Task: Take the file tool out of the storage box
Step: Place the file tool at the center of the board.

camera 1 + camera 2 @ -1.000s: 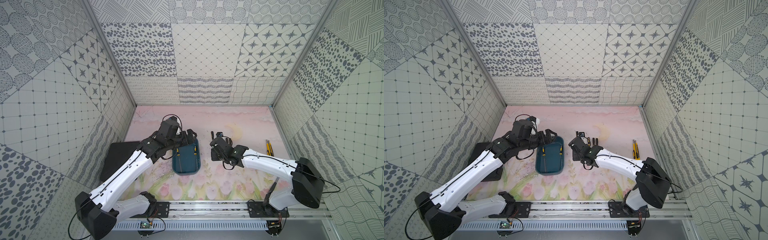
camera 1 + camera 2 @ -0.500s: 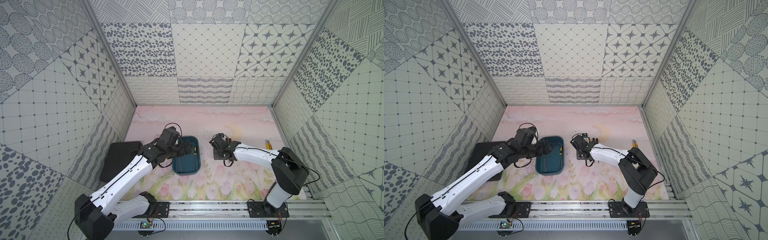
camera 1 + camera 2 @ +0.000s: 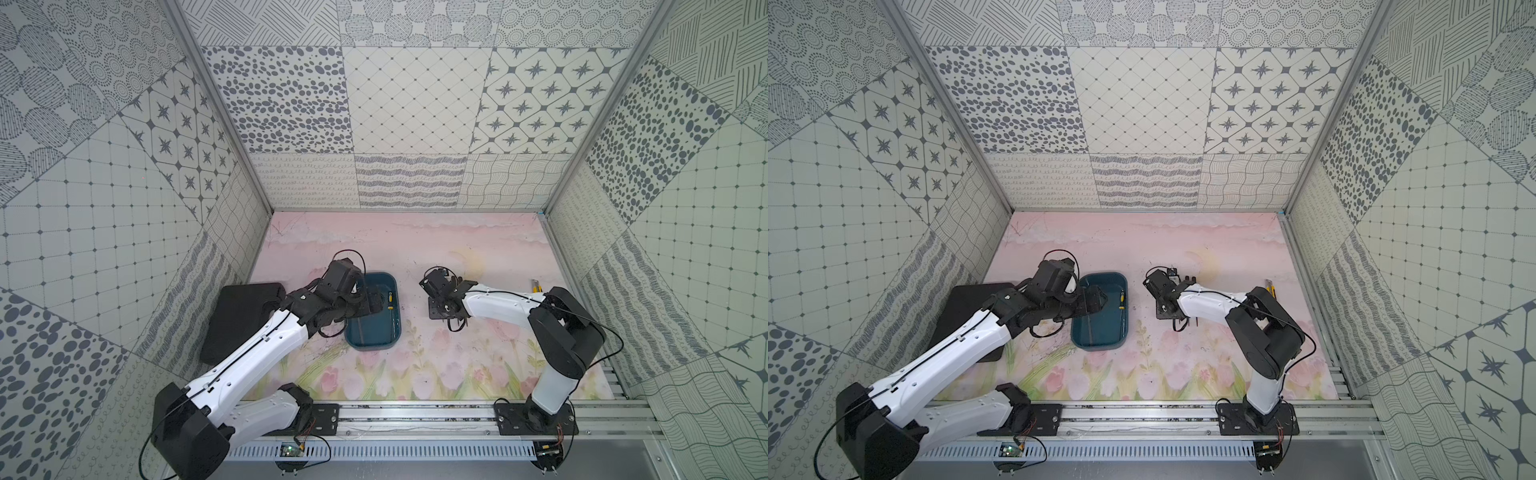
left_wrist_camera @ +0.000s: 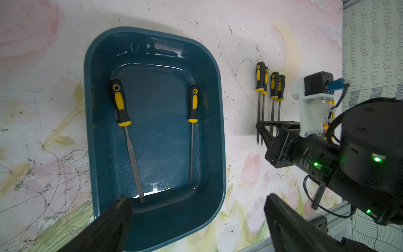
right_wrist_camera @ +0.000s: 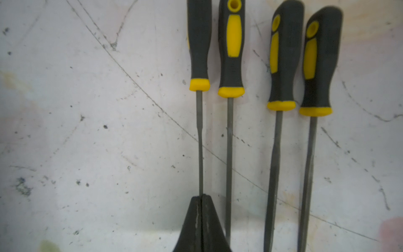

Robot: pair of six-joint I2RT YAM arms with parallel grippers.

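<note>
Our left gripper [image 4: 197, 197] hangs spread as wide as it goes, with nothing between its fingers. The dark teal storage box [image 4: 211, 131] sits directly beneath it. One finger [image 4: 113, 218] is over the box's near end and the other [image 4: 283, 220] is outside the long wall, above the floral mat [image 4: 239, 43].

Two yellow-and-black files lie in the box. The flat file [image 4: 129, 143] has its blade tip just short of the finger over the box, and the thin file [image 4: 192, 135] lies along the wall between our two fingers.

In both top views the left gripper [image 3: 372, 303] [image 3: 1096, 301] covers the box's [image 3: 374, 332] [image 3: 1100, 328] middle. A black case [image 3: 241, 316] lies behind that arm.

Our right gripper [image 5: 201, 218] is pressed fully together. Four files [image 4: 273, 87] lie side by side on the mat right in front of it. Its tips meet on the blade of the outermost file [image 5: 199, 54], and we cannot tell whether that blade is pinched.
</note>
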